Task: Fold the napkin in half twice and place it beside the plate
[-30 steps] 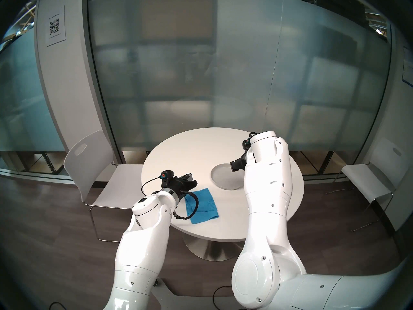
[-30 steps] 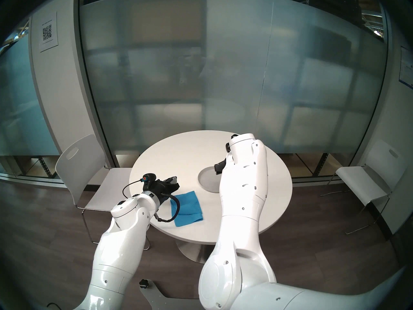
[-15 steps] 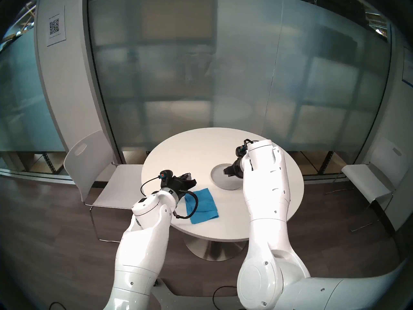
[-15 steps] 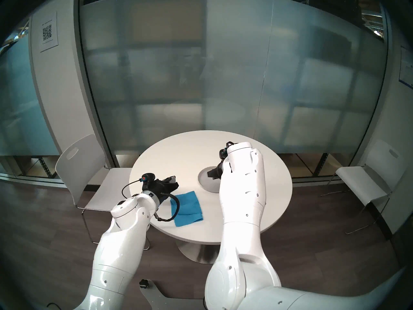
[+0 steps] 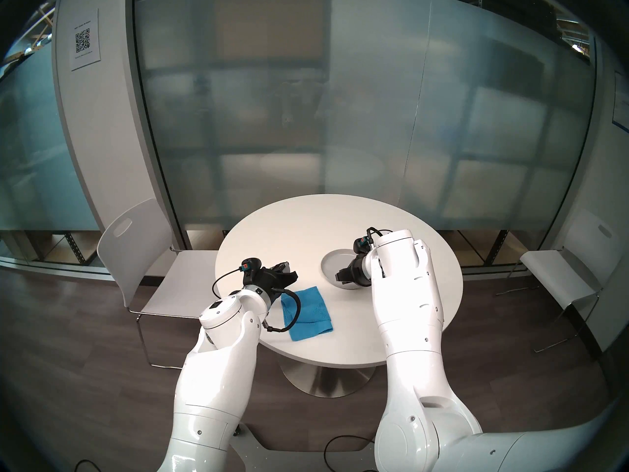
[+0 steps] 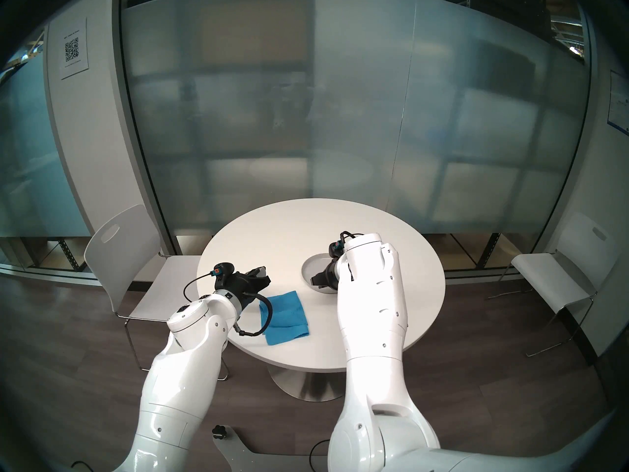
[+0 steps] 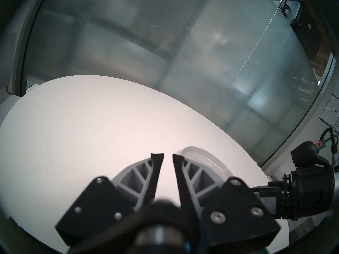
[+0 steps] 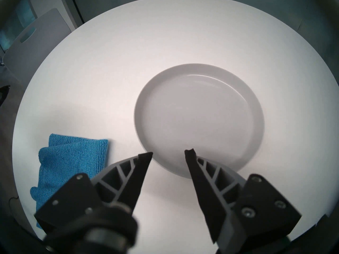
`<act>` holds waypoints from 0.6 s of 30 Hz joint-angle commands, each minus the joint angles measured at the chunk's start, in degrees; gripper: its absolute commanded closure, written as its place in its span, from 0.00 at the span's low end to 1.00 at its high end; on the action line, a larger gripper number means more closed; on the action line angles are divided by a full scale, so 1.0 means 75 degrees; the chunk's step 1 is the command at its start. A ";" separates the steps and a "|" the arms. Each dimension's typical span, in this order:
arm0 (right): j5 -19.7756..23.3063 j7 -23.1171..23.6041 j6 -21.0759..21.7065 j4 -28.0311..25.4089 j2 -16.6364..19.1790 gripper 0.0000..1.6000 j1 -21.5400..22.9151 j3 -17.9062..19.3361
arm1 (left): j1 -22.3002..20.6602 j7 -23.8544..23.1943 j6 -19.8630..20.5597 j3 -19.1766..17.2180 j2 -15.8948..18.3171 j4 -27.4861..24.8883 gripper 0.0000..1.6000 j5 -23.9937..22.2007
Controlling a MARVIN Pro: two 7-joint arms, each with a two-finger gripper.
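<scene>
1. I have 2 arms over a round white table [image 5: 292,222].
2. The blue napkin [image 5: 308,313] lies folded on the table near my side, close to the grey plate [image 8: 200,118] but not touching it.
3. My left gripper [image 7: 167,157] hangs above the table just behind the napkin. Its fingers are a little apart and hold nothing.
4. My right gripper [image 8: 168,153] hangs over the near rim of the plate. Its fingers are about half open and hold nothing.
</scene>
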 commanded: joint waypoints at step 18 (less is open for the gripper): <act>0.2225 -0.1184 -0.0015 -0.1135 0.0474 0.96 -0.0456 -0.0542 | 0.0033 -0.0048 -0.0101 -0.0167 0.0060 -0.0290 0.51 -0.0018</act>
